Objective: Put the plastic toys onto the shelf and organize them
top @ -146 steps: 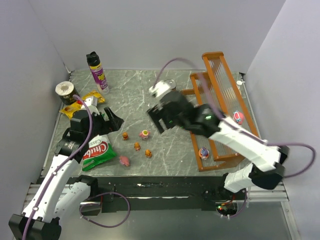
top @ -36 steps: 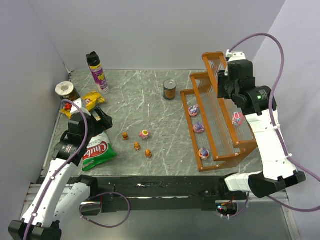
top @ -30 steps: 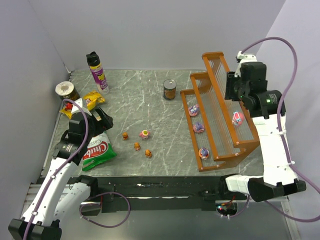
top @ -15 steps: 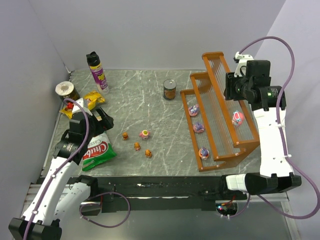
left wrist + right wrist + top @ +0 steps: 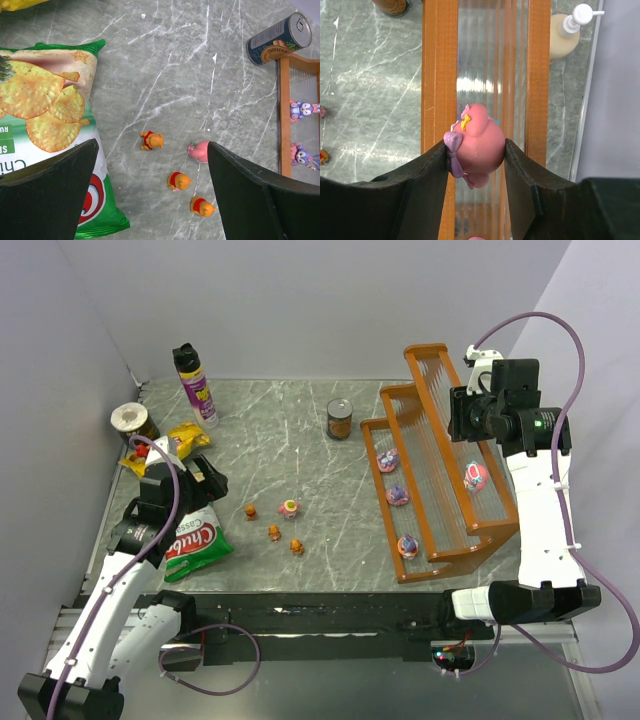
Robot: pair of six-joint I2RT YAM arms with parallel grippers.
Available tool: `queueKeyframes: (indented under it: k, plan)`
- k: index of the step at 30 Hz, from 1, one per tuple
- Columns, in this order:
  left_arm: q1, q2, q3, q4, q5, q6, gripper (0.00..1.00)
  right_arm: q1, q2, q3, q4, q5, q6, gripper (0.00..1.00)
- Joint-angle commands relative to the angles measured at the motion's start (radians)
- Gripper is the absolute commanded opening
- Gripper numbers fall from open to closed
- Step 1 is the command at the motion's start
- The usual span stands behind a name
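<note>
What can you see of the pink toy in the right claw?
The pink toy is a rounded, glossy plastic figurine with a purple bow at its side and a small yellow mark on top. The right claw pinches it between both black fingers, over a clear ribbed panel of the shelf, between two orange rails.

The shelf [image 5: 425, 350] stands at 3 o'clock on the table [image 5: 300, 440], with three toys [image 5: 397, 495] in a row on its lowest step, one toy [image 5: 477, 476] on a higher step, and another toy [image 5: 475, 145] in the right gripper [image 5: 474, 155] above it. Four toys [image 5: 273, 532] lie mid-table, a can [image 5: 340, 419] at their 1 o'clock and a snack bag [image 5: 195, 545] at their 9 o'clock.
</note>
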Motion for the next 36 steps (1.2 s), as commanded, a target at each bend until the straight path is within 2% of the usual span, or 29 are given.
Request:
queueKeyframes:
  k: [1,12,25,36]
  plan:
    - [0.007,0.001,0.022,0.019,0.014,0.012,0.97,-0.007,-0.013,0.025,0.026,0.005,-0.015,0.00]
    - [0.010,0.003,0.022,0.017,0.019,0.012,0.97,-0.007,-0.003,0.008,0.039,0.003,-0.004,0.01]
    - [0.015,0.011,0.020,0.020,0.028,0.015,0.96,-0.005,0.001,0.002,0.030,-0.003,-0.004,0.19]
    - [0.018,0.014,0.022,0.022,0.036,0.015,0.96,-0.005,0.016,0.003,0.023,0.006,0.002,0.23]
